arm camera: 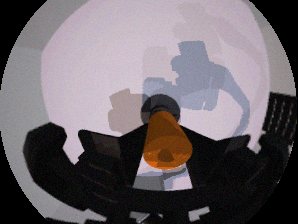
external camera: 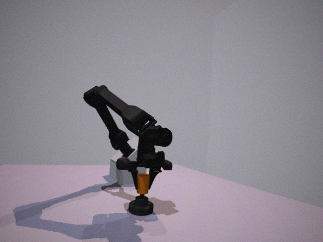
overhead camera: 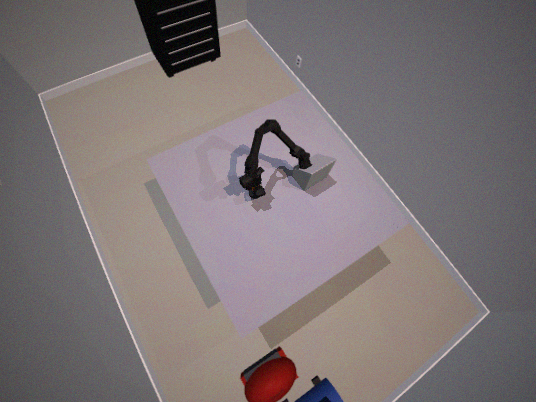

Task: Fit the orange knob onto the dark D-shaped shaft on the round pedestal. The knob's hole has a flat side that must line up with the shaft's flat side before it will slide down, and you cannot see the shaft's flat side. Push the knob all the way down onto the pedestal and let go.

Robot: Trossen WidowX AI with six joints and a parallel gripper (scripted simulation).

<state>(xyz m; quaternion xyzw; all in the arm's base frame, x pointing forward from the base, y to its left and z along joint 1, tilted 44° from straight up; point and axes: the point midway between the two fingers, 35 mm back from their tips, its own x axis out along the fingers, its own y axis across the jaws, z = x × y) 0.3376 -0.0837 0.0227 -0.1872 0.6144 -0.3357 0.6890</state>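
One pale lilac table (external camera: 241, 210), matte and flat. One black jointed arm (external camera: 120, 108). One black round pedestal (external camera: 140, 207) beneath the tool (external camera: 143, 180), which is clamped on one smooth orange cylindrical knob (external camera: 143, 183), upright just above the short dark shaft (external camera: 141, 197).

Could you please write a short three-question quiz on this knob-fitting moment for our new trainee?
1. True or false: the orange knob is already pushed fully down onto the round pedestal.
2. What is the gripper doing? A) open above the knob B) shut on the knob C) shut on nothing
3. Fill in: in the exterior view, the knob stands upright directly ____ the shaft.

Key: 1 false, its lower end sits at the shaft's top, clear of the pedestal; 2 B; 3 above.
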